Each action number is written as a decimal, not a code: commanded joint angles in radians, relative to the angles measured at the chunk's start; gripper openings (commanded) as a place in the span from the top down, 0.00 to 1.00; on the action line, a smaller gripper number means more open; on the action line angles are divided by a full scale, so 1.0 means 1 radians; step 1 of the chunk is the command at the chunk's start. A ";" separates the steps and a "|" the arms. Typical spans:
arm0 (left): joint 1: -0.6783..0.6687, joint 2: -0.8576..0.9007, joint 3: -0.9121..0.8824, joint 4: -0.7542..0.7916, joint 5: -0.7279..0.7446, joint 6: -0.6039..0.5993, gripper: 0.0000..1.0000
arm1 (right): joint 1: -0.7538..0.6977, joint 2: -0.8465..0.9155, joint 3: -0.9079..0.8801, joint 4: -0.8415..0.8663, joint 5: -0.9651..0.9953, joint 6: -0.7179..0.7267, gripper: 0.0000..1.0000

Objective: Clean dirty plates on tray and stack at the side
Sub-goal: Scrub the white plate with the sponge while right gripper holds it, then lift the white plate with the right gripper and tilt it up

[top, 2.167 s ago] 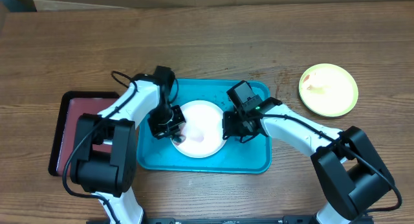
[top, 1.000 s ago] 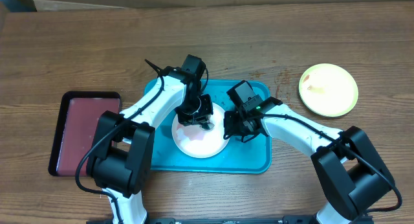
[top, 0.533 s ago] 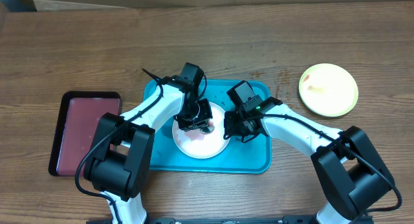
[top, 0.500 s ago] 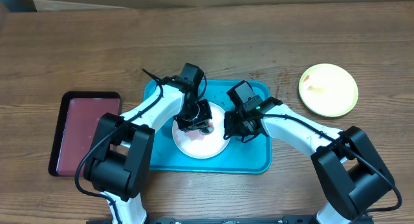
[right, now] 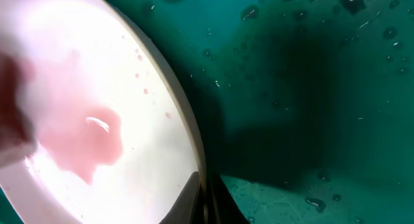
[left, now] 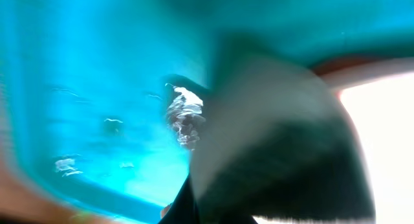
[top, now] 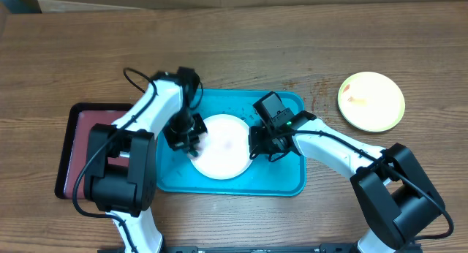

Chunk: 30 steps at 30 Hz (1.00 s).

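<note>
Turquoise tray [top: 281, 181] holds one white plate [top: 223, 147]; one green plate [top: 371, 101] sits apart.

Matt brown wood-grain tabletop [top: 234, 48]. Glossy turquoise rectangular plastic tray [top: 292, 181], its smooth surface beaded with droplets [right: 310, 201]. Smooth, shiny white round plastic plate [top: 223, 147] carrying a wet pink film [right: 97, 140]. Smooth lime-green round plastic plate [top: 371, 101]. Matt dark red tray [top: 79, 147], black-rimmed.

My left gripper [top: 191, 140] is now at the left edge of the white plate [top: 223, 147], no longer over its middle, and my left arm has swung back toward the dark red tray [top: 77, 150]. The plate still sits on the turquoise tray [top: 278, 176]. My right gripper [top: 254, 147] is still pinched on its rim.
</note>
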State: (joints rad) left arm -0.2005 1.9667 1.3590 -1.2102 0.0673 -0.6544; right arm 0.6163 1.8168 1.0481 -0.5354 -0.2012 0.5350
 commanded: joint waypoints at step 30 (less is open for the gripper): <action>0.724 -0.417 0.212 -0.291 -0.124 0.057 0.96 | 0.322 -0.010 0.648 -0.438 1.118 -0.433 0.96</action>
State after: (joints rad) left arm 0.4854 1.5509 1.6276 -1.5200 -0.0719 -0.6247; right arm 0.8669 1.8172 1.6661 -0.9802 0.5434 0.2352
